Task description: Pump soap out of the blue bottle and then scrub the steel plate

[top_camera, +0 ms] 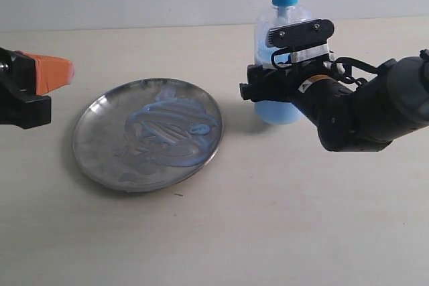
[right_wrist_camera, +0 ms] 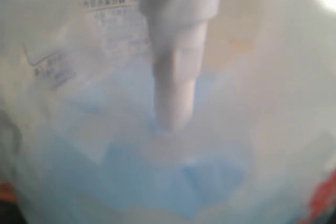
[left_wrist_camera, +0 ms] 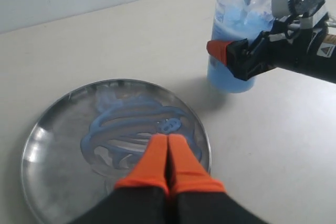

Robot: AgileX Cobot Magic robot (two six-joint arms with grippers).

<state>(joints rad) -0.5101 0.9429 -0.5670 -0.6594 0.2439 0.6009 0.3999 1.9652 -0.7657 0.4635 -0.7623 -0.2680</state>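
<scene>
The steel plate (top_camera: 100, 138) lies left of centre on the table, streaked with pale blue soap (top_camera: 171, 128). To its right stands the blue bottle (top_camera: 285, 38), half full of light blue liquid. My right gripper (top_camera: 271, 92) is shut on its lower body. In the right wrist view the bottle (right_wrist_camera: 173, 129) fills the picture, with orange fingertips (right_wrist_camera: 321, 203) at the edges. My left gripper (top_camera: 62, 72) hangs at the far left, beside the plate, shut and empty. In the left wrist view its orange fingers (left_wrist_camera: 168, 139) are pressed together over the soap (left_wrist_camera: 126, 124) on the plate (left_wrist_camera: 47, 150).
A pale wall runs behind the beige table (top_camera: 268, 219). The right arm's black wrist (top_camera: 362, 112) extends to the right of the bottle. In the left wrist view the bottle (left_wrist_camera: 236, 19) and the right gripper's orange fingertip (left_wrist_camera: 218, 50) show beyond the plate.
</scene>
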